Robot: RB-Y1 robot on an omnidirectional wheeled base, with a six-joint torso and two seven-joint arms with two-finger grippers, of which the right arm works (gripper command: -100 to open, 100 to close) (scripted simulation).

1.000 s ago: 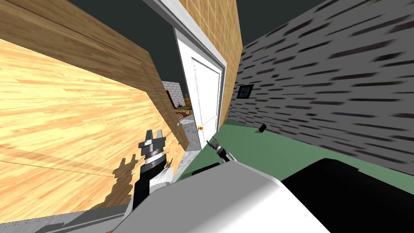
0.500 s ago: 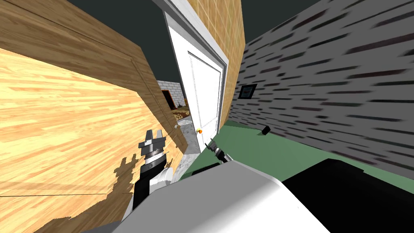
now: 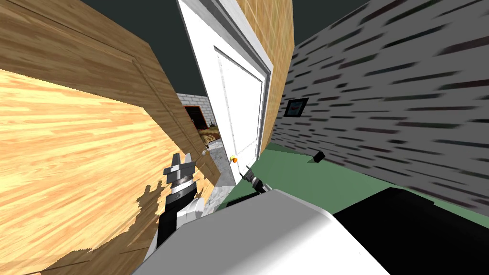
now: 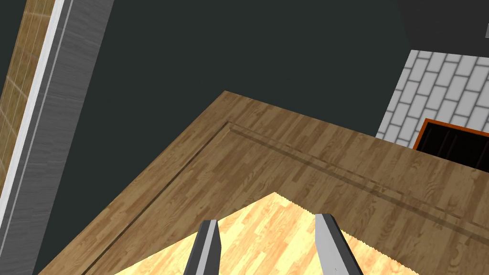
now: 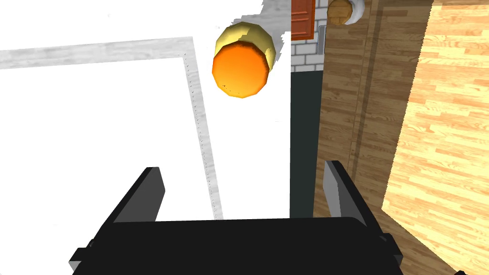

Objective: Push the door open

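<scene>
The wooden door [image 3: 86,143] takes up the whole left of the head view, swung at a slant. The white door [image 3: 241,105] stands ahead in its grey frame. Between their edges a gap [image 3: 206,130] already opens onto a brick-walled room, so the push looks partly done.

To widen the gap well, I judge the press should be flat and steady on the panel, near the free edge where the knobs sit and away from the hinge side. The base should follow the swing so the arm does not slide off. Neither knob needs gripping, since this is a push and not a turn.

The left gripper [image 4: 266,219] points up along the wooden door's face, close to it. Its two fingers are spread about a third of the wrist view apart and hold nothing. I cannot tell whether they touch the wood.

The right gripper [image 5: 242,167] is also spread wide and empty. It is aimed at the white door's edge, just short of the orange knob [image 5: 241,67]. The wooden door's small brown knob [image 5: 341,10] sits across the gap.
</scene>
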